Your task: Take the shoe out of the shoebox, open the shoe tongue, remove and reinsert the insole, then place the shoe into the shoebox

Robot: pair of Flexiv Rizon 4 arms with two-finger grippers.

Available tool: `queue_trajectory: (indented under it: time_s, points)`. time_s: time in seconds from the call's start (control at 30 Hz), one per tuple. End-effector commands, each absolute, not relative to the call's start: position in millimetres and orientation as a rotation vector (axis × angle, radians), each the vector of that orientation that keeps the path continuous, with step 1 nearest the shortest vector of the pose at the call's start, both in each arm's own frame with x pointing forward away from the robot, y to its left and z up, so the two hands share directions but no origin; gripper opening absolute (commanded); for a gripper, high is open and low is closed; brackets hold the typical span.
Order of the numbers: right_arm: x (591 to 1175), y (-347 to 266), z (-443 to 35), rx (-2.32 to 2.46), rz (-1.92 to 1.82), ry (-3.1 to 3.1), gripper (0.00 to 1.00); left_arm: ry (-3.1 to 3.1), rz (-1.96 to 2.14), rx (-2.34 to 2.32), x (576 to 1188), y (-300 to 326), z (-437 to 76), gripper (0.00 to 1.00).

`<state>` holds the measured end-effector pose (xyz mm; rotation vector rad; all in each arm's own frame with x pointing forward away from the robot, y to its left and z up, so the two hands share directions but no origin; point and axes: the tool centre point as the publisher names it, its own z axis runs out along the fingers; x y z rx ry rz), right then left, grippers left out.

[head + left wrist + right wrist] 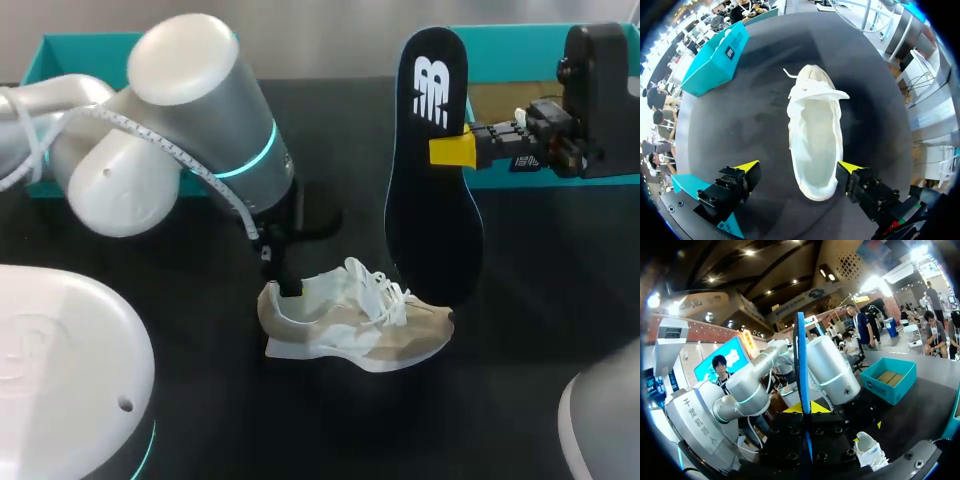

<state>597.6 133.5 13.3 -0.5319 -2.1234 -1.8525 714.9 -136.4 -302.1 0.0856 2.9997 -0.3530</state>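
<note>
A beige and white shoe (350,320) lies on the black table, toe to the right, laces loose. From above, the shoe (816,140) shows its tongue pulled forward and its inside empty. My left gripper (799,171) is open, its fingers standing either side of the heel without touching it. My right gripper (448,150) is shut on the black insole (432,165), which hangs upright above the shoe's toe. In the right wrist view the insole (801,365) shows edge-on between the yellow tips of the right gripper (803,407).
A teal shoebox (520,60) stands open at the back right behind my right gripper. A second teal box part (60,60) lies at the back left, behind my left arm (190,110). A teal box (715,59) sits ahead of the shoe.
</note>
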Motion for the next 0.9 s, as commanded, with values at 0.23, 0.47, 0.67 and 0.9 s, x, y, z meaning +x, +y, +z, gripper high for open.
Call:
queue_trajectory:
  time_s: [0.23,0.47,0.67,0.9]
  points:
    - [602.9,137.3,15.3,-0.527,-1.842,-2.126,0.0,3.03,-0.298,0.056,729.5,-166.3,-355.7,1.0]
    - [602.9,137.3,15.3,-0.527,-1.842,-2.126,0.0,3.042,-0.266,0.035,730.6,-168.1,-369.4,1.0]
    - [602.9,137.3,15.3,-0.527,-1.842,-2.126,0.0,3.046,-0.252,0.009,731.1,-169.0,-379.4,0.64]
    - [602.9,137.3,15.3,-0.527,-1.842,-2.126,0.0,3.042,-0.243,-0.01,730.6,-167.3,-380.9,0.0]
